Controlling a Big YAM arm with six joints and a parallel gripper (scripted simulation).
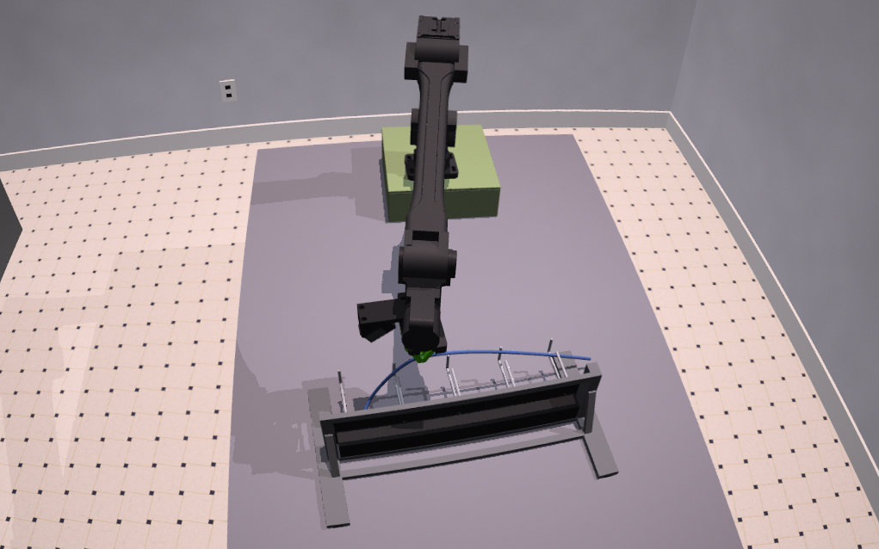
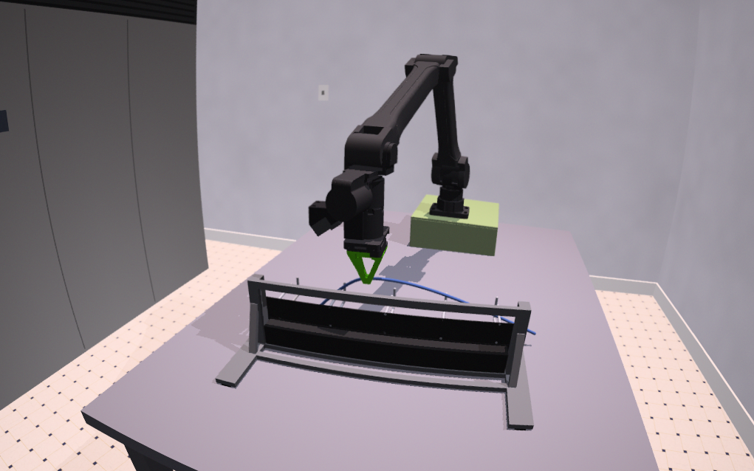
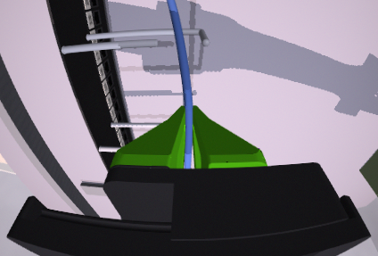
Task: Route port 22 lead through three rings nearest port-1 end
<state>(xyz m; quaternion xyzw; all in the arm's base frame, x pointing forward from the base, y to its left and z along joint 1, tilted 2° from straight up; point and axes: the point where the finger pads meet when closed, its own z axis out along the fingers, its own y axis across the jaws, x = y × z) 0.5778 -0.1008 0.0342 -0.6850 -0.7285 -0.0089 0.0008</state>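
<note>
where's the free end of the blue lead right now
In the top view the blue lead's free end sticks out past the rack's right post, above the table; the gripper is clamped on the lead mid-span.

One camera is hanging high overhead, looking steeply down from behind the rack (image 1: 459, 416) toward the far wall, taking in most of the table (image 1: 531, 273) and the tiled floor. A second is standing off the table's near corner at about head height, facing the rack's (image 2: 388, 334) back and the arm behind it. The third is riding on the wrist, peering close along the gripper (image 3: 189, 148) and the lead (image 3: 178, 38). All three are sharing the rack and lead.
</note>
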